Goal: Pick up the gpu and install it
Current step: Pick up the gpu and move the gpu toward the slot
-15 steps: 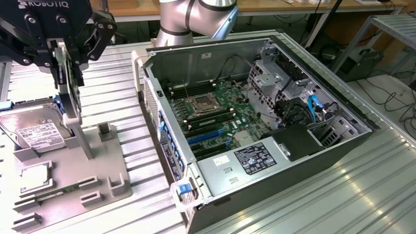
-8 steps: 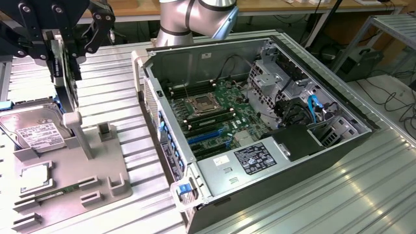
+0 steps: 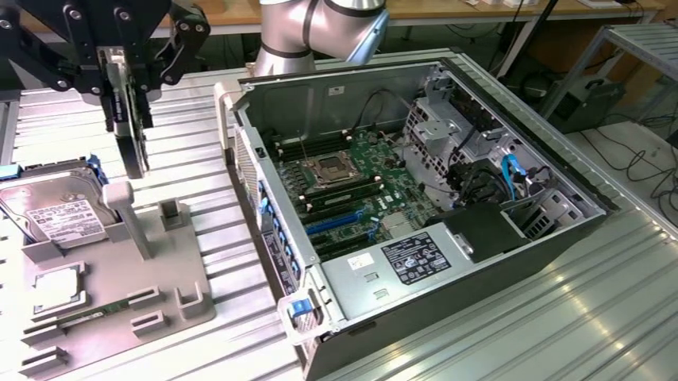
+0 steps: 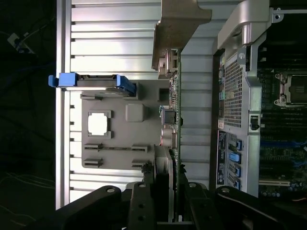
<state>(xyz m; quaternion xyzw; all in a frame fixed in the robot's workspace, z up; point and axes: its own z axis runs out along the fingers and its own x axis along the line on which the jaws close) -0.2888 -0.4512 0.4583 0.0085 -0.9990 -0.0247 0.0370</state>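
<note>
My gripper (image 3: pixel 127 107) clamps the gpu (image 3: pixel 135 155) by its upper edge over the parts tray (image 3: pixel 159 270); I judge it stiff, fragile.

The ribbed metal desk (image 3: pixel 551 317) is gleaming with a brushed, half-glossy sheen and is throwing back the light in streaks. The grey plastic fixture (image 3: pixel 180 262) is looking matt and smooth. The hard drive (image 3: pixel 59 210) is showing a shiny silver metal lid with a white paper label. The computer case (image 3: pixel 291 111) is showing dull grey sheet metal inside. The hand (image 3: pixel 125 111) is looking matt black, and the gpu (image 3: pixel 135 151) is showing a dark, matt circuit-board edge.
</note>
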